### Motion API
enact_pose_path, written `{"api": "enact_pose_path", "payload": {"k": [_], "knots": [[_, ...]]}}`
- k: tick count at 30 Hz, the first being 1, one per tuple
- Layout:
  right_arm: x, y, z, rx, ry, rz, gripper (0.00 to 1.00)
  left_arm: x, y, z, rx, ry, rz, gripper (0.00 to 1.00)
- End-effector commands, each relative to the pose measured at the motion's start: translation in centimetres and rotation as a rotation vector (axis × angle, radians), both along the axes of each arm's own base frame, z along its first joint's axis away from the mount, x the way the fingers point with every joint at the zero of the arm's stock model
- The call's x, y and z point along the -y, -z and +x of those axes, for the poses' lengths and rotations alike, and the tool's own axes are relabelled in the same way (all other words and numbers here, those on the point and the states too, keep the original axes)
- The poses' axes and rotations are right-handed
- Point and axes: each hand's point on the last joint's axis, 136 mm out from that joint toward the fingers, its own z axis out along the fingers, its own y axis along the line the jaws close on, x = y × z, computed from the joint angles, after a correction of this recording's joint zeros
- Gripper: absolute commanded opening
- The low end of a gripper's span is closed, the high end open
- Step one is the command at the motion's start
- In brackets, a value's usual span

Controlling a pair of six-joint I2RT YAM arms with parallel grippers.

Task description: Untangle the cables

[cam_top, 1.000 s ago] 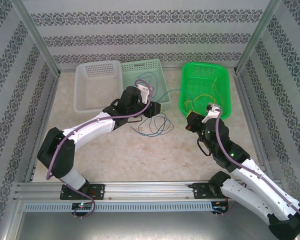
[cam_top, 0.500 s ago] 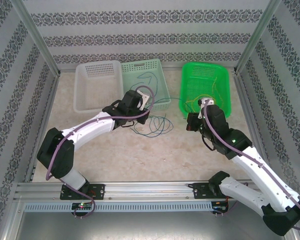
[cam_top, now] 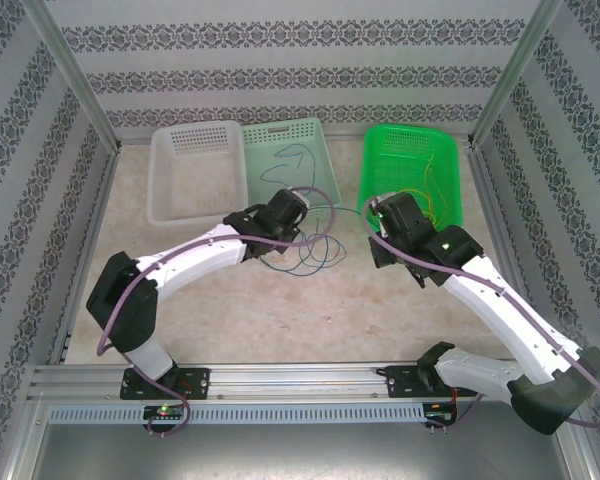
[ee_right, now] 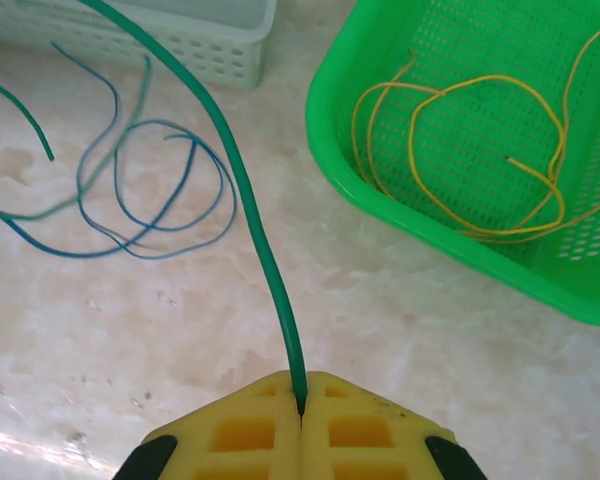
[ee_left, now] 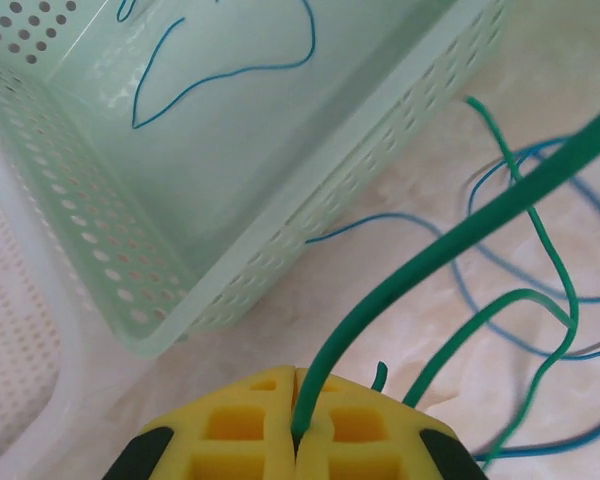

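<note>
While the left pincer (ee_left: 298, 420) and right pincer (ee_right: 302, 400) each clamp shut on the green cable (ee_right: 280, 300), blue cables (ee_right: 170, 123) loop on the worktop (ee_right: 430, 380) at the left pincer's 6 o'clock. Yellow cables (ee_right: 485, 77) lie inside the green basket (ee_right: 420, 240), at the right pincer's 1 o'clock.

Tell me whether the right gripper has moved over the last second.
Yes. The right gripper has turned, but stayed at the near left corner of the green basket.
</note>
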Motion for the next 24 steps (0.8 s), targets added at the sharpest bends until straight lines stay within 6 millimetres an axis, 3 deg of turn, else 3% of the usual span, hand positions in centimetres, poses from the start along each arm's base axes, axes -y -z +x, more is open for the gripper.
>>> {"api": "enact_pose_path", "payload": {"k": [1,7,15,22,23,24], "knots": [[1.4,-0.5,-0.3,-0.007,-0.063,-0.178,0.0,-2.4,0.6,0.0,0.045,-0.007,0.278,0.0],[1.4,0.2,-0.2,-0.028,-0.106,-0.225,0.0,-3.2,-1.1,0.5,0.135,-0.05,0.302,0.0],[-0.2,-0.1,-0.5,0.009,-0.183,-0.141,0.02,-3.4,-4.3,0.6,0.219,-0.061,0.237,0.0],[-4.2,-1.6,1.0,0.064,-0.191,0.091,0.19,-4.5,-6.9,0.9,0.252,-0.071,0.178,0.0],[-4.4,-2.0,1.5,0.084,-0.166,0.12,0.31,-5.2,-7.4,1.1,0.258,-0.09,0.17,0.0],[-4.5,-2.4,2.1,0.103,-0.128,0.154,0.5,-6.0,-7.9,1.3,0.262,-0.114,0.151,0.0]]}}
